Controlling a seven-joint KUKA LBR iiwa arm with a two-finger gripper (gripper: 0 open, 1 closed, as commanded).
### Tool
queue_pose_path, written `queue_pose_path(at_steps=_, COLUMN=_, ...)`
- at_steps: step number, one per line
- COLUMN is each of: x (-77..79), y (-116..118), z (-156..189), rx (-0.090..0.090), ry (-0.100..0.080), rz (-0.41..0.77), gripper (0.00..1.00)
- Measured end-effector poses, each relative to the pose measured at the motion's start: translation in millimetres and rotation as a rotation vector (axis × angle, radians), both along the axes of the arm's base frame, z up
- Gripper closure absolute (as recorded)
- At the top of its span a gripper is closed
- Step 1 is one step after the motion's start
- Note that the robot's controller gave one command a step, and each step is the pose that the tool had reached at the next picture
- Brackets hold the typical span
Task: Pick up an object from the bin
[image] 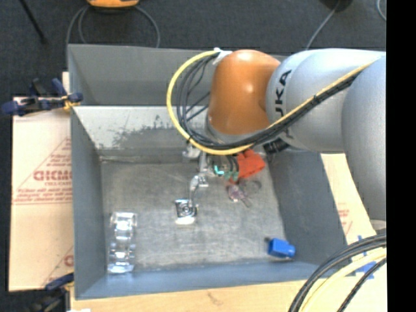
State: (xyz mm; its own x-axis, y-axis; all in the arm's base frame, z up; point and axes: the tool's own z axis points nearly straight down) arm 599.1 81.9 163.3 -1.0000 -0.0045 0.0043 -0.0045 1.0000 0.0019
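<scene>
Lettering on the grey arm (325, 103) reads "UKA"; the first letter is hidden behind the orange wrist cover (240, 90). The arm enters from the right, wrist over the far middle of the bin (84, 194), gripper (188, 203) pointing down at mid-floor. At its tip lies a small silvery piece (185, 212), shiny with a dark centre. Gripper opening and hold: cannot tell. Clear plastic piece (122, 242) near-left; blue block (281, 247) near-right; orange-red thing (252, 166) under the wrist.

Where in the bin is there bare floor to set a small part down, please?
Bare floor lies between the clear plastic piece at lower left and the gripper, and along the near wall up to the blue block. It is crowded beneath the arm, around the orange thing.
</scene>
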Motion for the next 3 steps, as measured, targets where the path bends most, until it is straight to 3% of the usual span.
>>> queue_pose_path(at_steps=1, x=-23.0, y=-8, z=-90, rx=-0.002, ry=-0.018, rz=0.075, gripper=0.0)
queue_pose_path(at_steps=2, x=-32.9, y=-31, z=-61, rx=-0.003, ry=-0.012, rz=0.141, gripper=0.0)
queue_pose_path(at_steps=3, x=-56.3, y=-11, z=-49, rx=0.0, ry=-0.005, rz=0.056, gripper=0.0)
